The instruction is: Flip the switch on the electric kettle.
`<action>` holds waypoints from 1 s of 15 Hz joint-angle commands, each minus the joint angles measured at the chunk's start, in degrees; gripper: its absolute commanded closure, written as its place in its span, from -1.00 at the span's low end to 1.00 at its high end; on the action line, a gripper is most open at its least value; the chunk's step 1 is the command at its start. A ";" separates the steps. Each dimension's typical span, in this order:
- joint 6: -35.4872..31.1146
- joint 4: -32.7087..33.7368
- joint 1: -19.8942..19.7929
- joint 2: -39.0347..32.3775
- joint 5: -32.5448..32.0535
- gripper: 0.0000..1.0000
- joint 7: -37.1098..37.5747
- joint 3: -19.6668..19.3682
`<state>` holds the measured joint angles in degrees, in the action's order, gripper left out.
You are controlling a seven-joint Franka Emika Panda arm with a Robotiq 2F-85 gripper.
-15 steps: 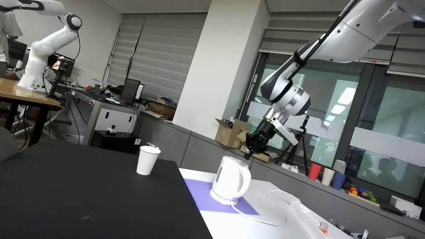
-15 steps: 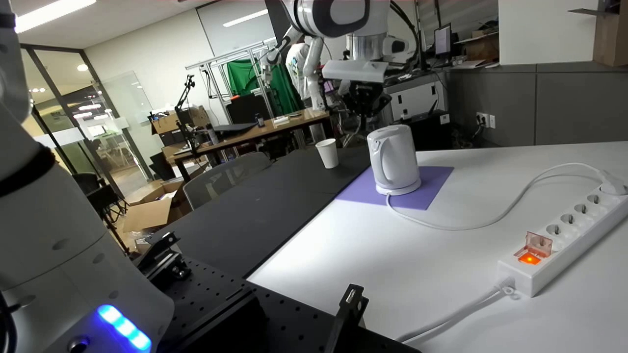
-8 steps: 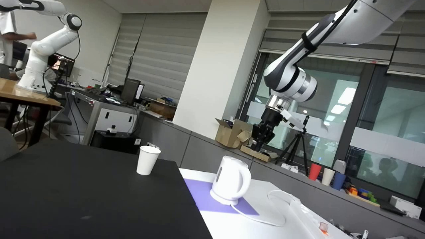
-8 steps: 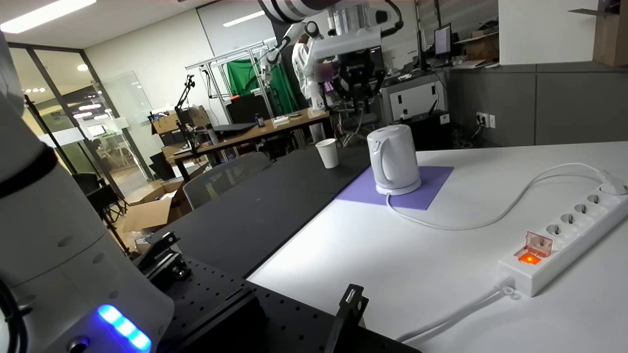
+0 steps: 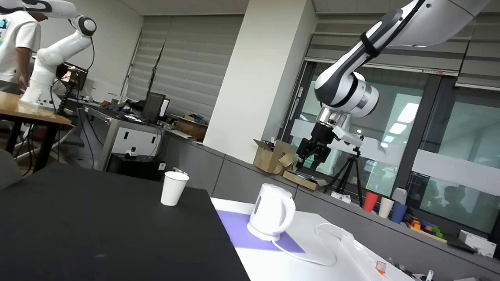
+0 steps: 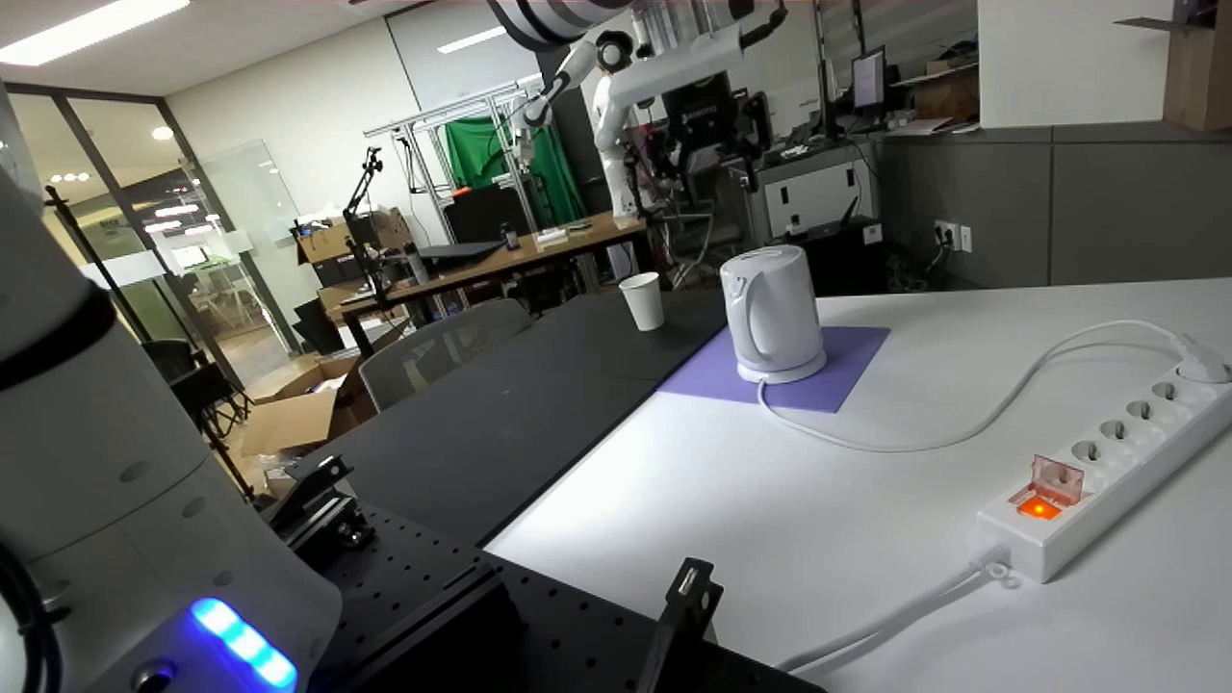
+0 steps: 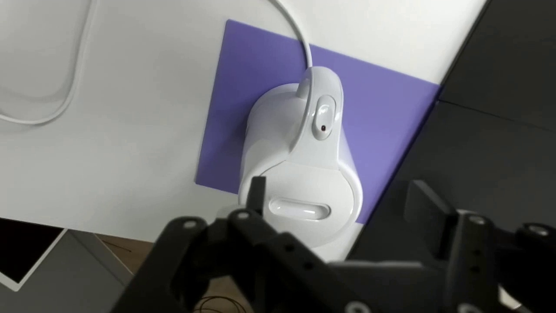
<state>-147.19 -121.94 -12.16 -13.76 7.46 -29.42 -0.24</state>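
In an exterior view, the gripper (image 5: 307, 166) is higher than a second ago; its jaws, then closer together, are now spread. The kettle (image 5: 269, 212) is unmoved. It stands upright on the mat (image 5: 236, 230), near the corner of the white table (image 5: 269, 265) beside the black table (image 5: 97, 226).

In an exterior view, the jaws hold nothing and stand clear above the kettle. The cord (image 6: 890, 449) runs to the strip (image 6: 1112, 467), far from the edge shared with the black table.

In the wrist view, the kettle lies below the jaws. One fingertip (image 7: 257, 189) overlaps the lid (image 7: 308, 191) by line of sight. The switch (image 7: 325, 115), on the handle (image 7: 323, 84), falls between the fingers laterally but beyond their tips. Its on/off position cannot be determined.

Rise and release suggest either withdrawal after a press or repositioning for one. If a press is due, join the tips first — a wide gap probably misses the switch.
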 commanded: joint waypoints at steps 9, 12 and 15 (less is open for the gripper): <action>1.19 -0.16 1.25 1.28 0.54 -1.00 5.52 -0.80; 1.19 -0.22 1.25 1.29 0.54 -1.00 5.64 -0.82; 1.19 -0.23 1.25 1.29 0.54 -1.00 5.69 -0.83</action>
<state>-146.14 -122.23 -11.44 -12.52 7.94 -23.79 -0.58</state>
